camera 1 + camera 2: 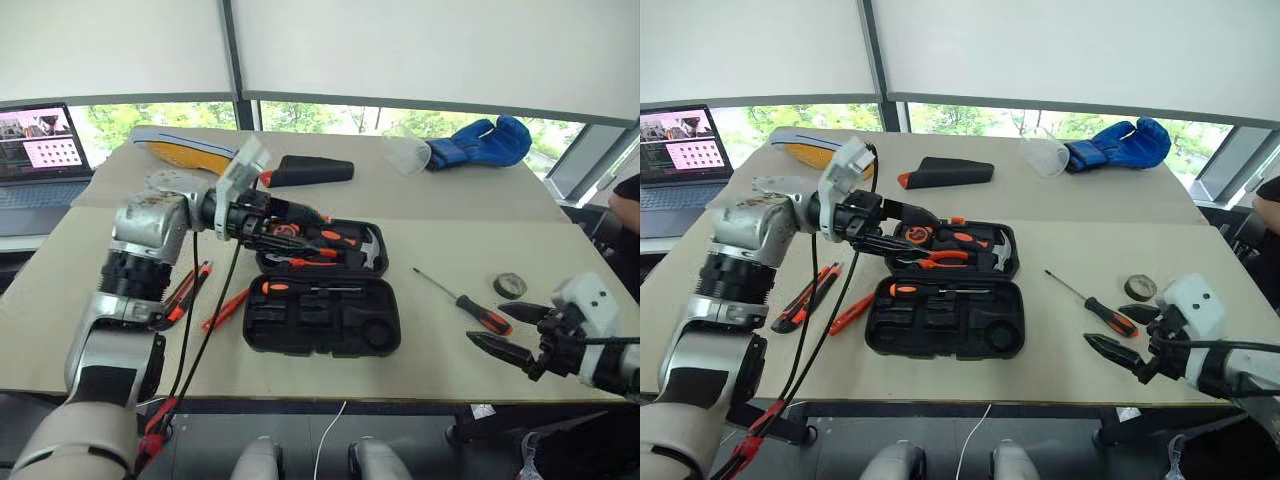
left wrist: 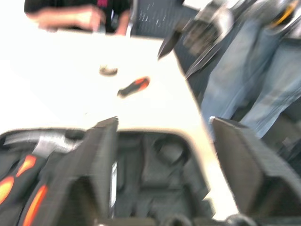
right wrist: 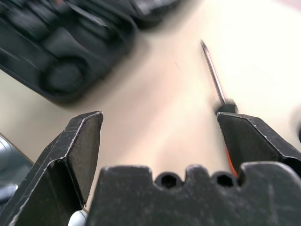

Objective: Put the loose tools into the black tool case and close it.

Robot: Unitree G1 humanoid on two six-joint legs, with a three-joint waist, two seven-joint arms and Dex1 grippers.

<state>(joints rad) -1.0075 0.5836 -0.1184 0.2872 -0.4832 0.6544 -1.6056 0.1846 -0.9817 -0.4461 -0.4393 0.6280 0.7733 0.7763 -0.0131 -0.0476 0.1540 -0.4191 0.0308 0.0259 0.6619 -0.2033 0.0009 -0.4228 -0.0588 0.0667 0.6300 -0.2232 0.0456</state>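
The black tool case (image 1: pixel 300 335) lies open in the middle of the table. One screwdriver (image 1: pixel 280 287) rests in its near half. My left gripper (image 1: pixel 915 235) hovers open over the far half, with nothing between its fingers (image 2: pixel 94 165). A second screwdriver (image 1: pixel 470 305) lies on the table to the right of the case, with a small dark tape roll (image 1: pixel 510 286) beyond it. My right gripper (image 1: pixel 487 326) stands open just near of that screwdriver's handle (image 3: pixel 214 77). Left of the case lie the utility knife (image 1: pixel 185 292) and the slim orange stick tool (image 1: pixel 225 308).
Orange-handled pliers (image 1: pixel 330 240) and a hammer (image 1: pixel 368 250) sit in the case's far half. A black wedge pouch (image 1: pixel 310 172), a clear cup (image 1: pixel 405 152) and a blue glove (image 1: pixel 480 143) lie at the back. A laptop (image 1: pixel 40 150) stands far left. A person (image 2: pixel 254 80) sits by the table's right side.
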